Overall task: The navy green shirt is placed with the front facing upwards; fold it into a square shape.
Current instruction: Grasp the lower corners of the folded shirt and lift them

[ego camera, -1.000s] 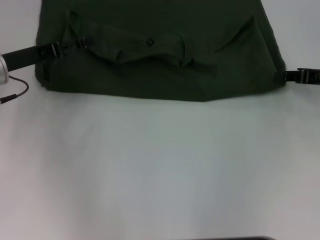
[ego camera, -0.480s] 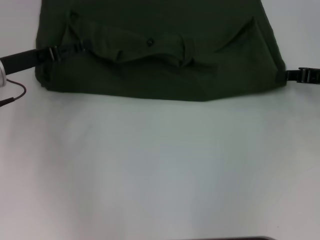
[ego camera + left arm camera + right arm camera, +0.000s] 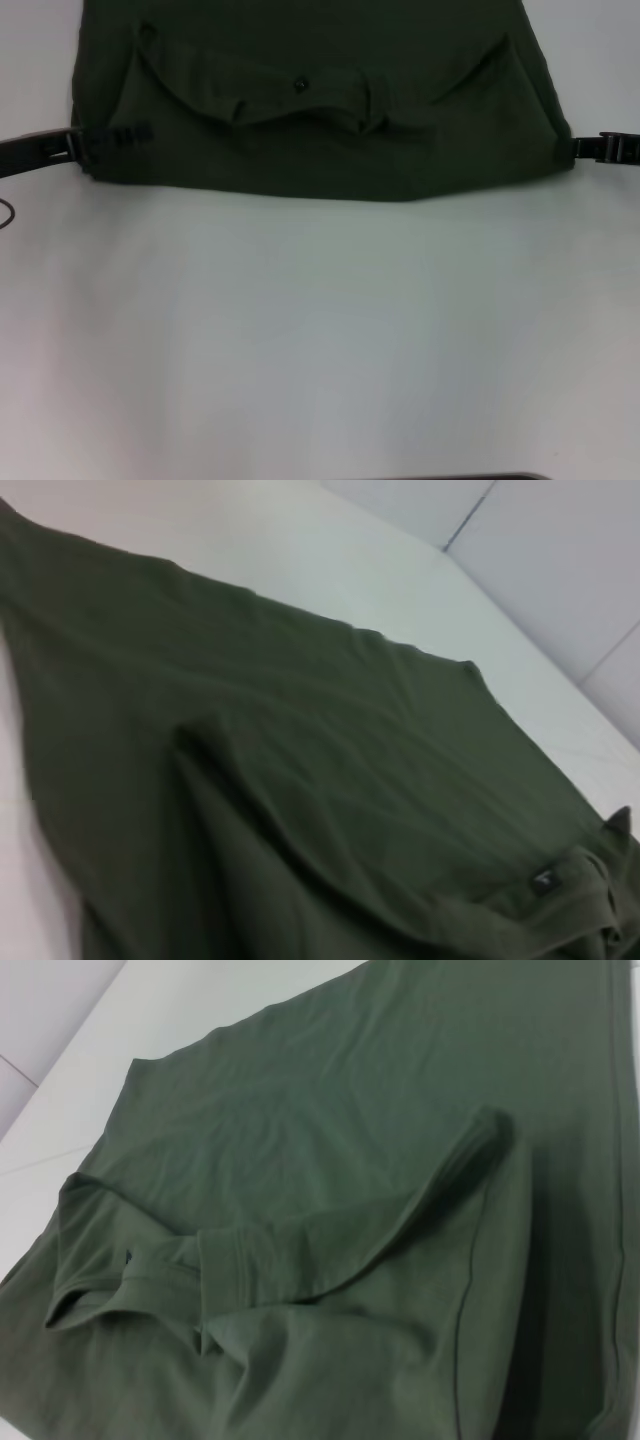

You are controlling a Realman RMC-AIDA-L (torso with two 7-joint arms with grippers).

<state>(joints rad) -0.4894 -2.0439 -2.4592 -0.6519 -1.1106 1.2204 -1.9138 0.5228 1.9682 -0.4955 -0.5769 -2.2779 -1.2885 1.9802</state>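
Both pincers flank the shirt (image 3: 320,100) – label (image 3: 543,882) only left-wrist.

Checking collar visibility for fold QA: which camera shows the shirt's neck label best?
Left wrist view: the neck label shows as a dark tag by the collar. Head view shows it only as a small dark spot. Right wrist view shows collar, no label.
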